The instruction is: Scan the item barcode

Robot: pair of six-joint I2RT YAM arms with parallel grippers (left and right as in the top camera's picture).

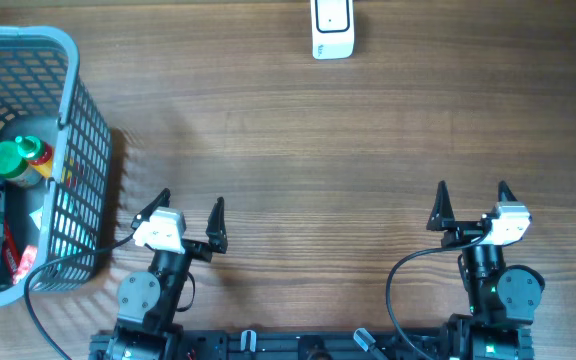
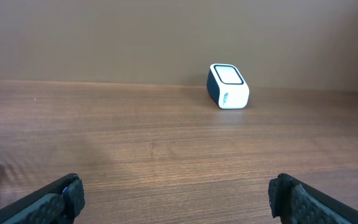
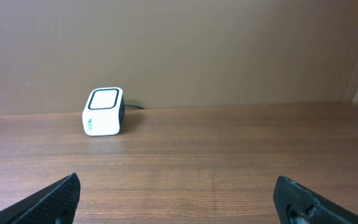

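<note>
Overhead desk: I have both arms at the near edge of the wooden tabletop [image 1: 368, 150], well apart from each other. The left jaws stand spread wide with nothing between them, and the right jaws look the same to me. What do your wrist views give?

Wrist desk: I agree. On the left wrist I see the black finger pads [image 2: 64, 196] in the bottom corners, far apart over bare wood. On the right wrist the fingers [image 3: 58, 196] are just as wide, and empty too.

Overhead desk: I see the scanner [image 1: 332, 30] at the far edge of the tabletop, roughly midway between the two arms and well apart from both.

Wrist desk: I have it in both feeds. On the left wrist the scanner [image 2: 229, 86] sits right of centre, and on the right wrist the scanner [image 3: 104, 111] sits left of centre. It has a white body with dark sides and a pale window on its tilted top face. A dark lead [image 3: 135, 107] shows just behind it.

Overhead desk: The goods are in the grey mesh basket [image 1: 73, 110] at the left edge of the tabletop, just beside the left arm [image 1: 158, 275]. I can make out a bottle [image 1: 13, 158] with a green cap lying among other packs. I cannot see any barcode from here.
</note>
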